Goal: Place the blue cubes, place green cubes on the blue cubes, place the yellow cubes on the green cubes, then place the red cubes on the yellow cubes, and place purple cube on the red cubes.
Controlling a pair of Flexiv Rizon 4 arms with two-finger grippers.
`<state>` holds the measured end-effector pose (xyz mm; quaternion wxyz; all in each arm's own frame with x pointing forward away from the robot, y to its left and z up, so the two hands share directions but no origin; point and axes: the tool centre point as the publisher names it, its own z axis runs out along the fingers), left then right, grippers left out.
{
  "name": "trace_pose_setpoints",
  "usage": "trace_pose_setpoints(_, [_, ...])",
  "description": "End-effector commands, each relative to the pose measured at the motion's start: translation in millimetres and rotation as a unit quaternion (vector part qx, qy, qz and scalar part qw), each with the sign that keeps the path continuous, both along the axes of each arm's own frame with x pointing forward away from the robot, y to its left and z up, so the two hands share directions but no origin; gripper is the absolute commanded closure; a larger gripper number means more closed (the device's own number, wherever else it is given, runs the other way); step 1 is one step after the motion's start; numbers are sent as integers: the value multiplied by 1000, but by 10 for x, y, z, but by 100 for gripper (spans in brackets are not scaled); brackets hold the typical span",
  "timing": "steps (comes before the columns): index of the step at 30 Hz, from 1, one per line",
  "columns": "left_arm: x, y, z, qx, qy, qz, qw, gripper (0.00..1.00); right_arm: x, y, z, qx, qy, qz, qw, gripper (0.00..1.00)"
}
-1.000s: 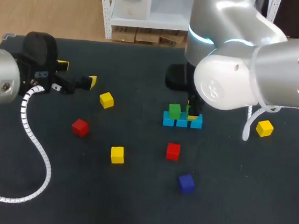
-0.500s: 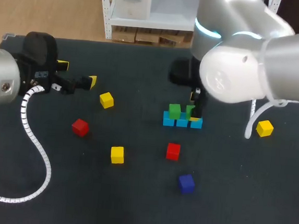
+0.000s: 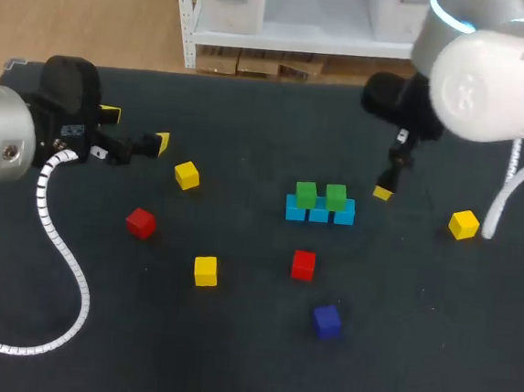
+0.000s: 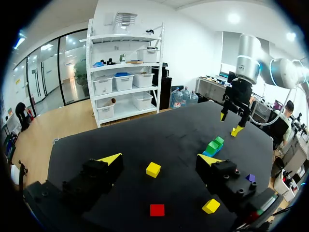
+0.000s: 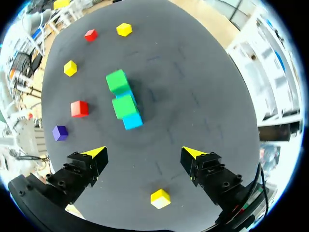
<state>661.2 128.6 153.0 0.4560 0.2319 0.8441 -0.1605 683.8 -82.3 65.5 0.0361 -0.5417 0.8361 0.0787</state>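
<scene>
Bright, even light from above leaves the table (image 3: 413,356) matte and a sheen on the right arm (image 3: 488,74).

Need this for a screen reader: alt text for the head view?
Two green cubes sit on a row of blue cubes, the open right gripper beside them. Yellow cubes, red cubes and a purple cube lie scattered.

No word, number or sign can be read in any view. On the black wrist housing of the left arm (image 3: 0,147), near the table's left edge, sits a small pale label (image 3: 72,131); its print is too small to make out.
</scene>
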Motion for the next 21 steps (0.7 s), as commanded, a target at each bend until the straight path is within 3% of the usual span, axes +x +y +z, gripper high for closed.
trace_pose_setpoints(1, [7, 18, -4, -2, -1, -3, 1000, 0, -88, -189, -19, 17, -11, -16, 1000, 0])
trace_pose_setpoints(11, [7, 18, -4, -2, -1, -3, 1000, 0, -115, -394, -82, 16, -14, -45, 999, 0])
trace_pose_setpoints(21, [7, 18, -4, -2, -1, -3, 1000, 0, 41, -619, -10, 101, -62, -116, 986, 0])
